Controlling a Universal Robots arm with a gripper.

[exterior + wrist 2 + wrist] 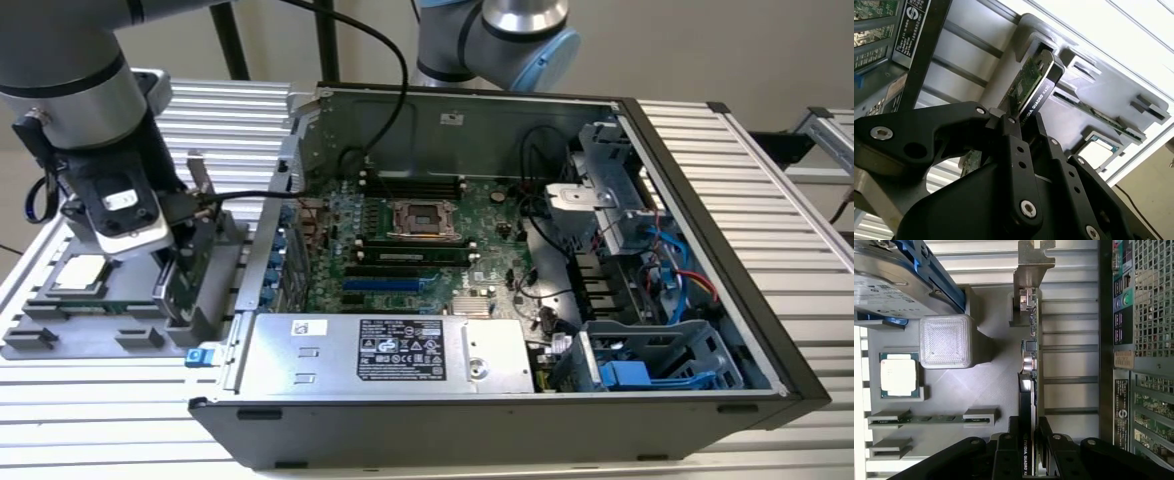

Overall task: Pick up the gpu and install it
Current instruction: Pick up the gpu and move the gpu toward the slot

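The gpu (178, 272) stands on its edge in a slot of the grey holder tray (80, 338), at the exterior view's left beside the open computer case. In both wrist views it is a thin green card with a black shroud (1033, 82) (1028, 357), and in the first its silver bracket (1032, 265) is at the far end. My gripper (163, 262) (1021, 119) (1027, 429) is down over the card's near end. One black finger presses each face, so it is shut on the card, which still sits in the holder.
The tray also holds a square silver processor chip (899, 376), a memory stick (929, 418) and a hard drive with blue clips (894, 275). The open case (467, 425) lies at the exterior view's right of the tray, with its motherboard (414, 250) exposed and a power supply (387, 350) in front.
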